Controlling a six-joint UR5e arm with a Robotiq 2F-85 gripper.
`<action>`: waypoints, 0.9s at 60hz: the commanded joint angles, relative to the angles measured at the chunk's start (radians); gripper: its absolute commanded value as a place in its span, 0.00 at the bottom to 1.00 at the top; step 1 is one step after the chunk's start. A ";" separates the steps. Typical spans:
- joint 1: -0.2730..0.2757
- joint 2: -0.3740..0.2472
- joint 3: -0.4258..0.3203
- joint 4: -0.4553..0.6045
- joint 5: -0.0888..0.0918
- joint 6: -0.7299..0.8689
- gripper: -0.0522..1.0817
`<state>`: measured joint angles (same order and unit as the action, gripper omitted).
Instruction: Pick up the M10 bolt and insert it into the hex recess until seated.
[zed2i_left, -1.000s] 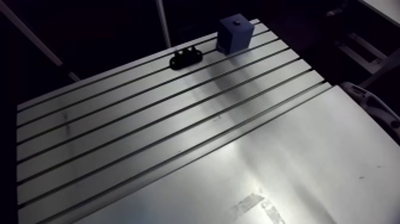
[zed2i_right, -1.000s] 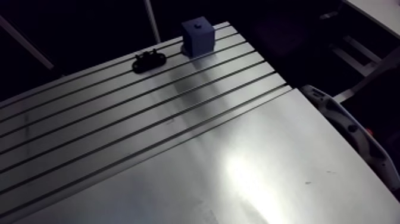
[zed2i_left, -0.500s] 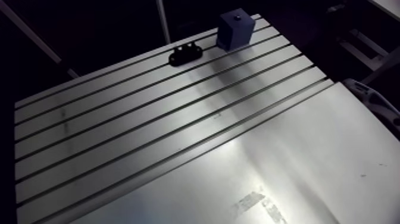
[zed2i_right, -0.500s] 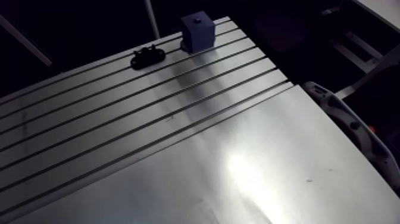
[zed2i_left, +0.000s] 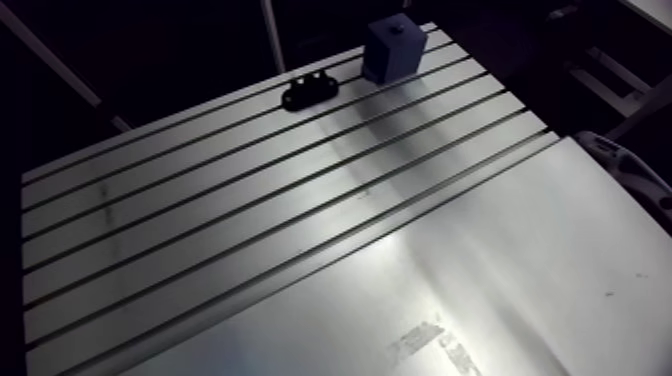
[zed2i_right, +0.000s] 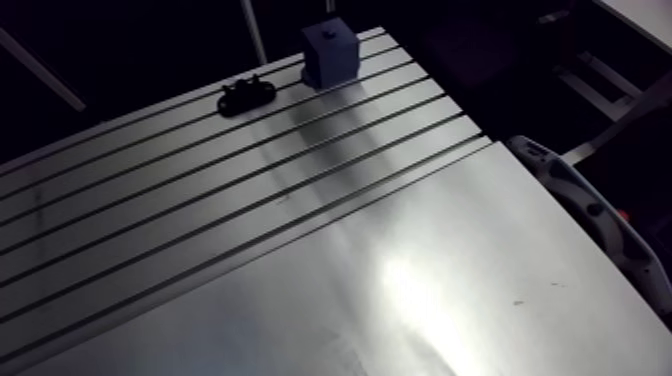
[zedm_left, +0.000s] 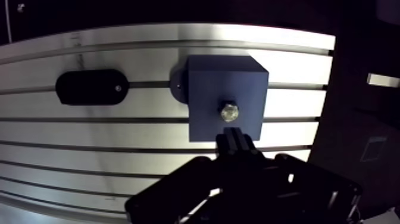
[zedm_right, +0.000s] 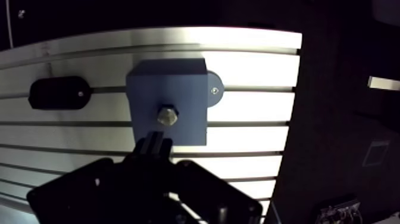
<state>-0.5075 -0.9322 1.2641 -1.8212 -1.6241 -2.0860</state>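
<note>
A blue block (zedm_left: 220, 83) stands on the slotted aluminium table (zedm_left: 107, 140), near its far corner in the arm view (zed2i_left: 394, 48). A metal hex bolt head (zedm_left: 228, 111) sits in the top face of the block, upright. In the wrist view my gripper (zedm_left: 236, 137) is just short of the block's near edge, above it, with its dark fingers pressed together and nothing between them. The bolt lies a little ahead of the fingertips, apart from them. The arm view does not show the gripper.
A black oval fixture (zedm_left: 89, 87) lies in a slot beside the block, also seen in the arm view (zed2i_left: 308, 93). A smooth metal sheet (zed2i_left: 480, 280) covers the table's near part. A pale curved object (zed2i_left: 632, 178) sits off the table's right edge.
The arm view has shifted slightly, so the camera moved. The block, the bolt and the black fixture stay where they were on the table.
</note>
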 joint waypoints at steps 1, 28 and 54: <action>-0.007 0.001 0.017 -0.033 -0.001 -0.012 1.00; -0.007 0.005 0.030 -0.040 -0.001 -0.012 1.00; -0.007 0.017 0.033 -0.043 0.002 -0.013 1.00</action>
<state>-0.5140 -0.9209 1.2959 -1.8627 -1.6242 -2.0976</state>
